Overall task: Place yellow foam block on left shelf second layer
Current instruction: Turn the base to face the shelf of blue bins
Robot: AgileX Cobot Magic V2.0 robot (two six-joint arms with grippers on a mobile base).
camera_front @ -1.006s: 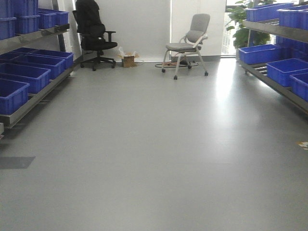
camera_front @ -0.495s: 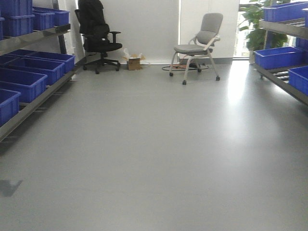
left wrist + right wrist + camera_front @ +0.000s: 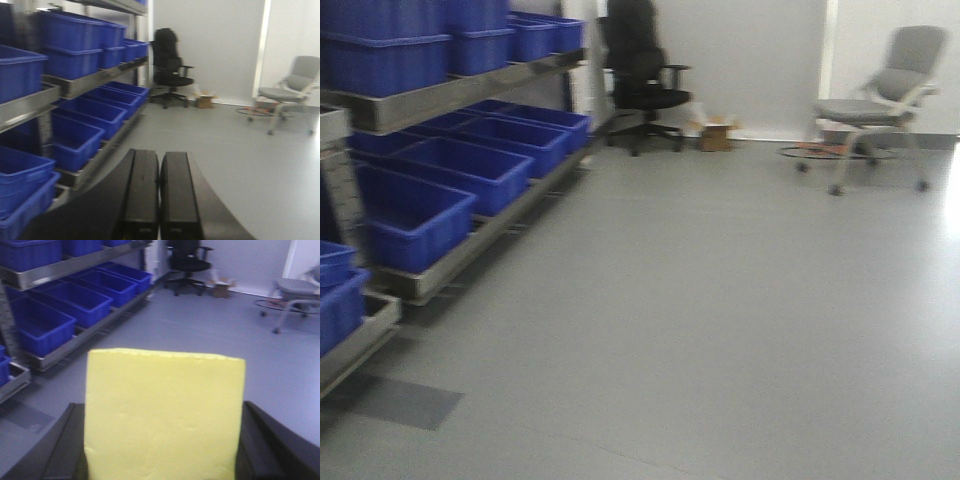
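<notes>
The yellow foam block (image 3: 164, 412) fills the lower middle of the right wrist view, pinched between the two black fingers (image 3: 65, 445) of my right gripper (image 3: 162, 450), which is shut on it. In the left wrist view my left gripper (image 3: 159, 192) is shut with nothing in it, its black fingers pressed side by side. The left shelf (image 3: 450, 95) runs along the left of the front view, a metal rack with blue bins (image 3: 470, 170) on its layers. The same left shelf (image 3: 75, 85) rises at the left of the left wrist view. Neither gripper shows in the front view.
A black office chair (image 3: 645, 80) stands at the shelf's far end by the white wall. A small cardboard box (image 3: 717, 136) sits beside it. A grey chair (image 3: 885, 100) stands at the back right. Grey floor (image 3: 720, 300) spreads between me and them.
The front view has swung left: the left shelf now looms large and close, both chairs have slid right, and the right-hand shelf has left the frame.
</notes>
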